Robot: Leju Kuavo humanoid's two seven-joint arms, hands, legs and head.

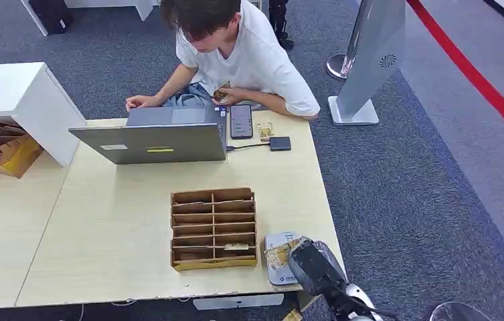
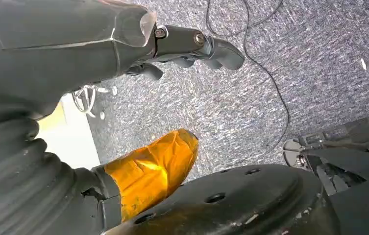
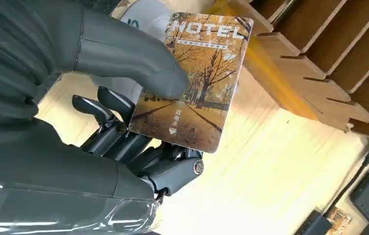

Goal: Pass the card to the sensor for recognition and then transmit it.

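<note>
At the table's near right corner, your right hand [image 1: 310, 266] pinches the card [image 3: 192, 81] between its thick thumb, laid flat on the printed face, and the darker fingers [image 3: 118, 137] behind it. Card reads "HOTEL", autumn trees; the grip looks firm, taken at one side edge, with most of the face standing free. In the head view the hand sits over the near edge of the white sensor [image 1: 279, 257], which lies on the table [image 1: 115, 254] just right of the slotted cardboard rack [image 1: 213, 227]. Whether the card touches the sensor you can't tell; the wrist view shows the sensor's white top right behind the card.

Left hand [image 2: 182, 49] hangs low over the carpet, fingers loosely curled, nothing in it.

Judgement: you're on the recognition step, card held at the reader, handover not yet done. Next move calls for bringing the card's face flat and close over the sensor top, pausing there, then lifting clear of the rack's edge and reaching across the table toward the person [image 1: 235, 53] seated at the far side behind the laptop [image 1: 155, 137]. Keep the free end of the card leading so there's something to take. A phone [image 1: 241, 120] and a small dark box [image 1: 280, 143] lie near the handover spot.
</note>
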